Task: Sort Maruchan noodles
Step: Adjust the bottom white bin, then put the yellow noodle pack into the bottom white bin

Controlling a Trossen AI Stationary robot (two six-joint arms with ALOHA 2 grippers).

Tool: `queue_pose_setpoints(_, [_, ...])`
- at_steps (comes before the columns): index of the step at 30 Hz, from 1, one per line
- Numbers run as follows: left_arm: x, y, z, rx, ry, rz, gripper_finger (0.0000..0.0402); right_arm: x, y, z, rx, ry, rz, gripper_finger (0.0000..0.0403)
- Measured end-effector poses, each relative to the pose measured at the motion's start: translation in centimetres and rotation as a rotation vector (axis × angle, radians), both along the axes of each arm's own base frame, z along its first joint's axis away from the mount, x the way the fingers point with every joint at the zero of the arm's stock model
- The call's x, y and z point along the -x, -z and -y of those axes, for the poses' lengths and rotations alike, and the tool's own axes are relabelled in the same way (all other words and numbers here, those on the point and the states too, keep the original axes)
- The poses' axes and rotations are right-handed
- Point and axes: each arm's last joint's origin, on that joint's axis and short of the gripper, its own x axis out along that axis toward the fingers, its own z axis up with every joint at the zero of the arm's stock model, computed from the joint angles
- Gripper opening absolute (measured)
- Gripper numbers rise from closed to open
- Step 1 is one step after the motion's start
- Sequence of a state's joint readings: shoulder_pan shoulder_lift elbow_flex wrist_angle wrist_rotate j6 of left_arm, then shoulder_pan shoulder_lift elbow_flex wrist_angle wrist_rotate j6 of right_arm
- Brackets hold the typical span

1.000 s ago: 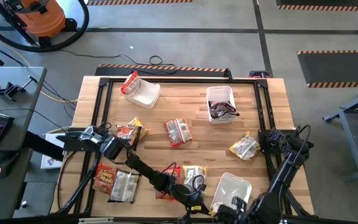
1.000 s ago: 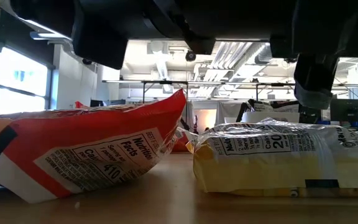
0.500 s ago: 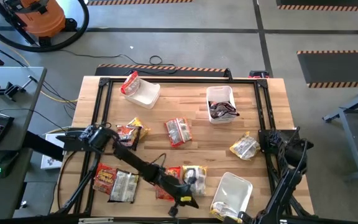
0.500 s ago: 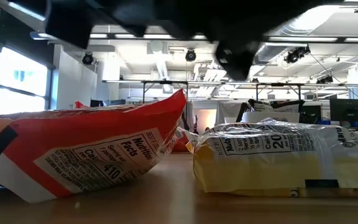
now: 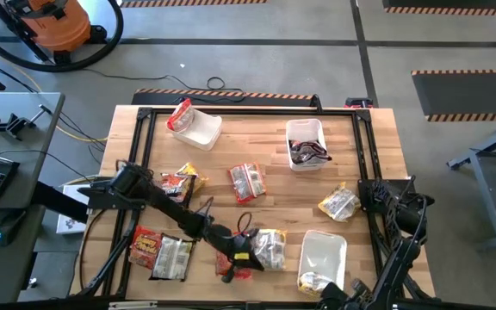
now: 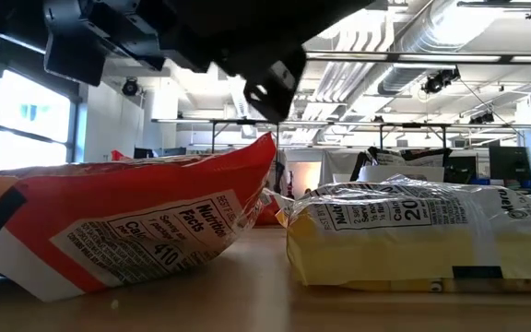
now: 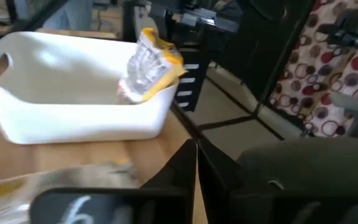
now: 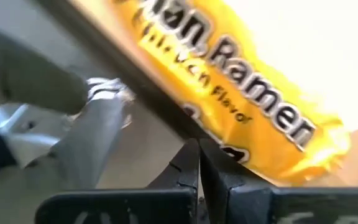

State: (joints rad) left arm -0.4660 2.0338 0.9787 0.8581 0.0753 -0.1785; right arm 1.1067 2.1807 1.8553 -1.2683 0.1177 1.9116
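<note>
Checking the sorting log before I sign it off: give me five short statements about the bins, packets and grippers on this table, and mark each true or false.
1. Three white bins sit on the table: true, far-left bin, far-right bin, near bin.
2. The far-right bin holds a dark packet: true.
3. The near bin is empty: false, a yellow packet lies at its near end.
4. The left gripper is wide open: false, its fingers are shut, holding nothing.
5. All red packets are binned: false, a red packet lies on the table near the left edge.
</note>
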Motion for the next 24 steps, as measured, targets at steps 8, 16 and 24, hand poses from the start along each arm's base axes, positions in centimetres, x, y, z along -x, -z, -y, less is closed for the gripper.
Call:
queue_pose_setpoints(8, [1.2,0.3,-2.3,-0.308,-0.037,-0.211,0.0063,1.3,-0.1,0.7,0.095,0.016,-0.090,0.0000])
queue_pose_setpoints(16, [1.3,1.0,-4.5,-0.604,-0.105,-0.289,0.0131,1.4,-1.0,0.1,0.061,-0.031,-0.072,0.0000])
queue_pose_setpoints(24, [0.8,1.5,-5.5,-0.735,-0.010,-0.224,0.0179,1.3,-1.4,0.0,0.059,-0.047,-0.035,0.0000])
